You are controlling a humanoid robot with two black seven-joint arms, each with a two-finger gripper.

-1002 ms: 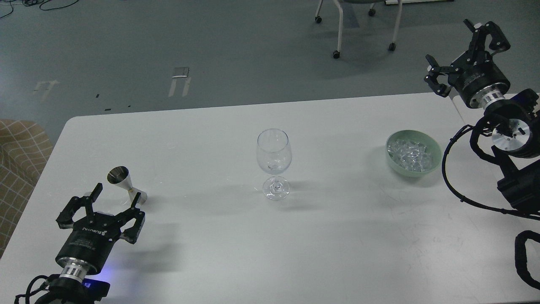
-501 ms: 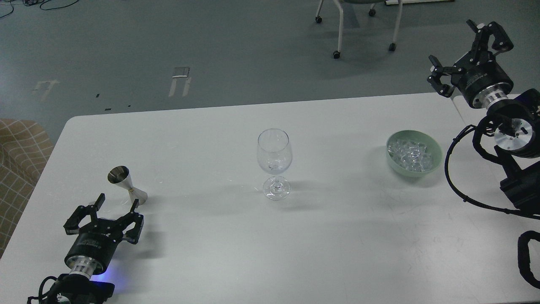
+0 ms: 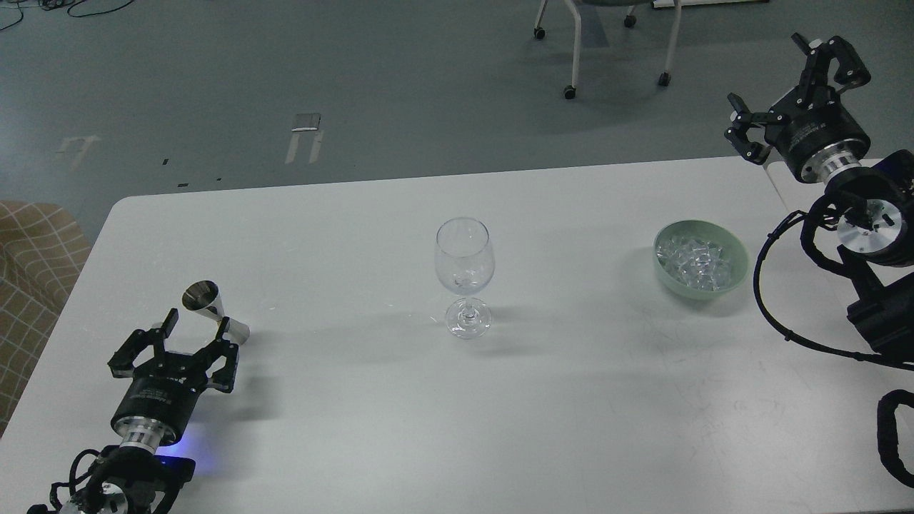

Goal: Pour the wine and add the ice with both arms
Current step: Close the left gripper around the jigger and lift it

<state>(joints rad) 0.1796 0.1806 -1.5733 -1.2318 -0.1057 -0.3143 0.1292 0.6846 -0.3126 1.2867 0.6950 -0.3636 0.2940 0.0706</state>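
Left gripper (image 3: 187, 337) spread just near of the jigger (image 3: 212, 309), lined up to grab; right gripper (image 3: 792, 89) spread, parked far-right beyond the ice bowl (image 3: 739, 270).

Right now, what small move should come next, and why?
Probably ease the left gripper forward around the metal jigger: its fingers are open just short of it, the wine glass looks empty, and the right gripper hangs open beyond the ice.

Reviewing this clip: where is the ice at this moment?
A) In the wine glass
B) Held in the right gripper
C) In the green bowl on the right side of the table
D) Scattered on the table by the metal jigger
C. The ice lies heaped in the green bowl, while the wine glass looks empty and the right gripper is raised, open and holding nothing.
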